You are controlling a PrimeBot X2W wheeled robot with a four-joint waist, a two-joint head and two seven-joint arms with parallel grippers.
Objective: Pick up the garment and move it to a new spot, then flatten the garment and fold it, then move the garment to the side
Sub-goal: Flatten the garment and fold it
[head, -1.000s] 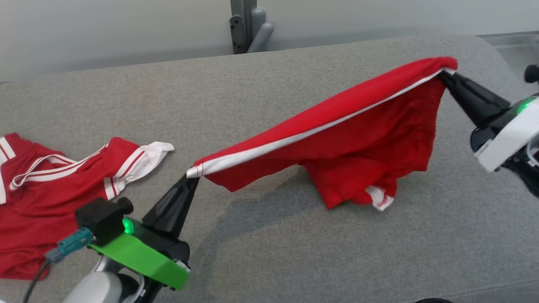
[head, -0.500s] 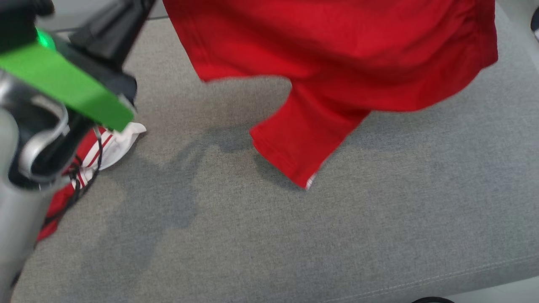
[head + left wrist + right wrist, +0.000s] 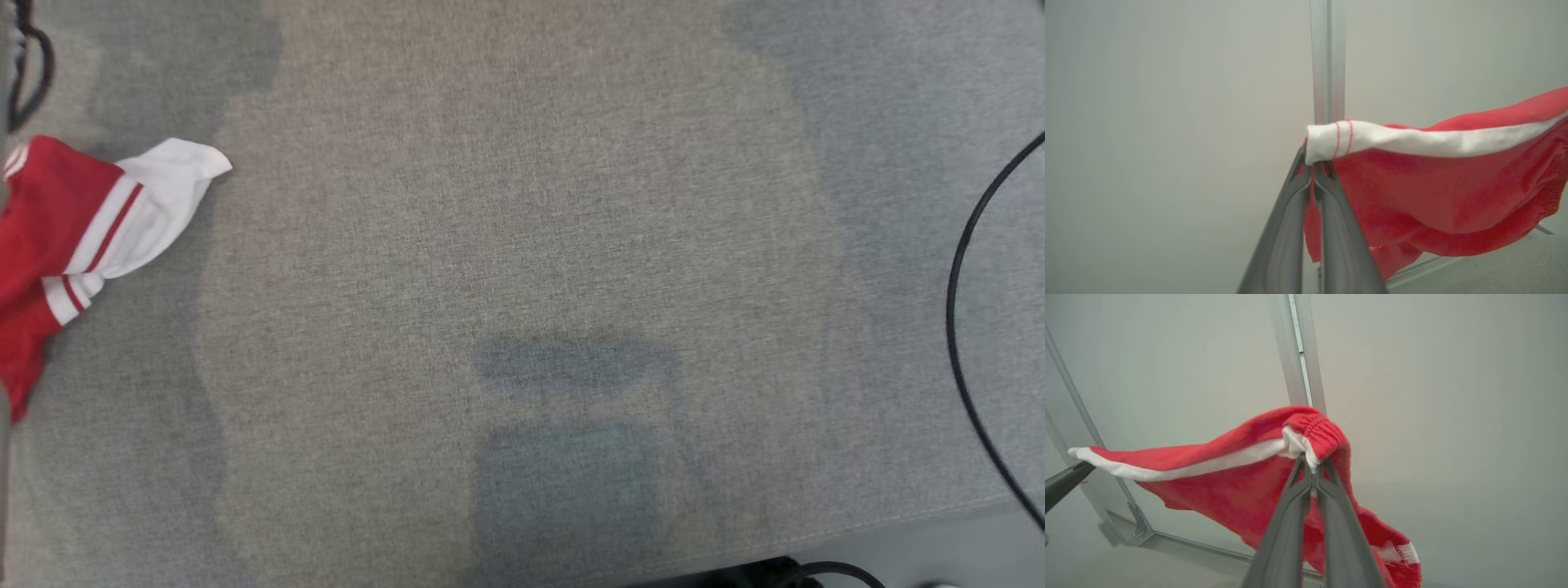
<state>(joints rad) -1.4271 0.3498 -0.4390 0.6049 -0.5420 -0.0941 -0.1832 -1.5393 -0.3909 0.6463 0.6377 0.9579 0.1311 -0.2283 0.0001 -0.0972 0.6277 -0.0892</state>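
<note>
While red cloth shorts with a white side stripe (image 3: 1433, 192) hang stretched before a grey metal post (image 3: 1327, 61), the left hand (image 3: 1312, 165) clamps their white hem and the right hand (image 3: 1312, 467) their elastic waistband.

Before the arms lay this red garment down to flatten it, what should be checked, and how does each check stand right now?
1. Left gripper shut on the red garment's white-striped corner: ok.
2. Right gripper shut on its elastic waistband: ok.
3. Striped edge stretched between both grippers: ok.
4. Lower cloth hanging smooth: not ok, it hangs bunched.
5. Grey cushion has bare room in the middle: ok.
6. Black cable at the right out of the arms' path: cannot tell.
</note>
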